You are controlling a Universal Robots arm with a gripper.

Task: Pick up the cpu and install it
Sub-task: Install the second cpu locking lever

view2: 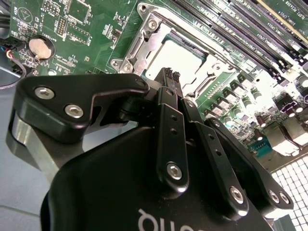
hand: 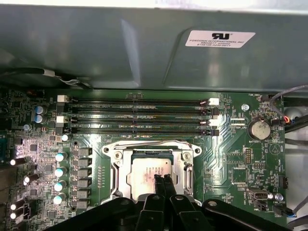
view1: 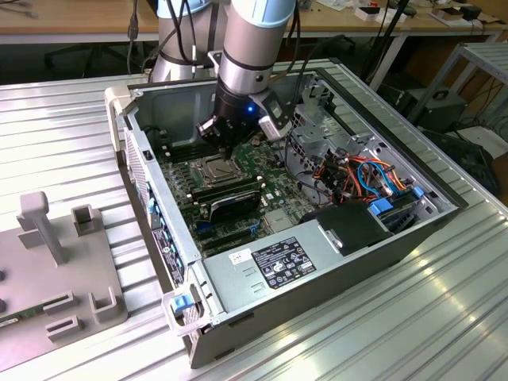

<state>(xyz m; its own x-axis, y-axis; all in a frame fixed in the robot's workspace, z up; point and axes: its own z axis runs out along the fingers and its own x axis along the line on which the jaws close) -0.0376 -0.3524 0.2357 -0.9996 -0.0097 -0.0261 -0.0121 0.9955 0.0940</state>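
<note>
Here the small flat square cpu with a dull silver-grey metal top [hand: 150,174] lies in the dark square socket with a metal frame [hand: 115,159] on the green motherboard [hand: 231,163], as both wrist views show. The black pincer [hand: 162,179] hangs directly over the chip, its two fingers pressed together with nothing between them; in the first wrist view the fingertips [hand: 158,180] sit over the chip's middle, though whether they touch the metal top is hard to say. In the second wrist view the chip [view2: 179,57] shows pale beyond the pincer [view2: 169,76], ringed on all sides by the silver frame [view2: 139,45].

Room around the socket is tight. Long black memory slots [hand: 139,115] run just beside one edge of the frame, and a row of small silver-topped capacitors [hand: 60,178] stands near another. A round coin battery [hand: 260,129] sits well apart from the socket.

In the exterior view the arm reaches down into the open grey computer case [view1: 159,230], which lies on the ribbed metal bench [view1: 381,317]; the pincer [view1: 226,147] is near the case's far wall [view1: 175,99], with a bundle of orange and blue cables [view1: 373,178] to the exterior view's right.
</note>
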